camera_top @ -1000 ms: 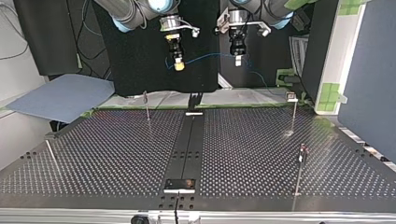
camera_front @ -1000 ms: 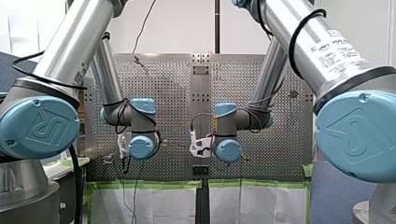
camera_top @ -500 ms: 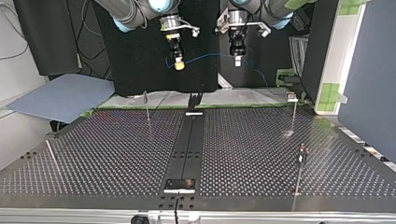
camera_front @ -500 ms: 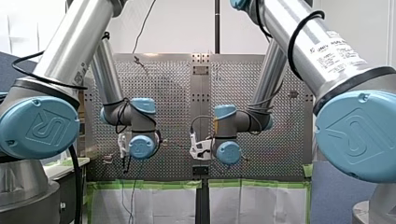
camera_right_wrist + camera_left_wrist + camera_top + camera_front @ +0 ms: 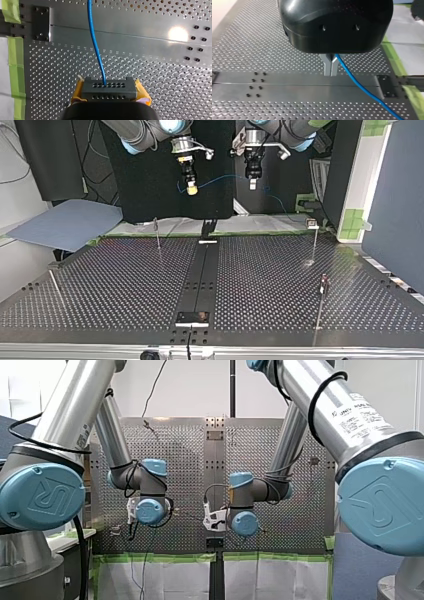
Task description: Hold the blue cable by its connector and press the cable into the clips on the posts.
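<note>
A thin blue cable (image 5: 220, 179) hangs between my two grippers, high above the table's far edge in the top view. My right gripper (image 5: 110, 86), with yellow pads (image 5: 142, 89), is shut on the cable's black connector block (image 5: 109, 92); the cable (image 5: 96, 47) leaves it ahead. In the top view this gripper (image 5: 191, 189) is at the left. My left gripper (image 5: 330, 72) has its metal fingers shut on the cable (image 5: 359, 86), which trails away beside them. In the top view it (image 5: 253, 182) is at the right. Slim posts (image 5: 157, 234) (image 5: 314, 241) (image 5: 322, 292) with clips stand on the perforated table (image 5: 115, 285).
A bare leaning rod (image 5: 55, 287) stands at the top view's near left. A dark centre strip (image 5: 200, 270) with a black block (image 5: 192, 318) divides the table. A grey-blue sheet (image 5: 65, 222) lies off the far left corner; green tape (image 5: 15, 62) edges the table.
My left arm has barely moved, so its gripper sits about where it was in the top view. My right arm has barely moved.
</note>
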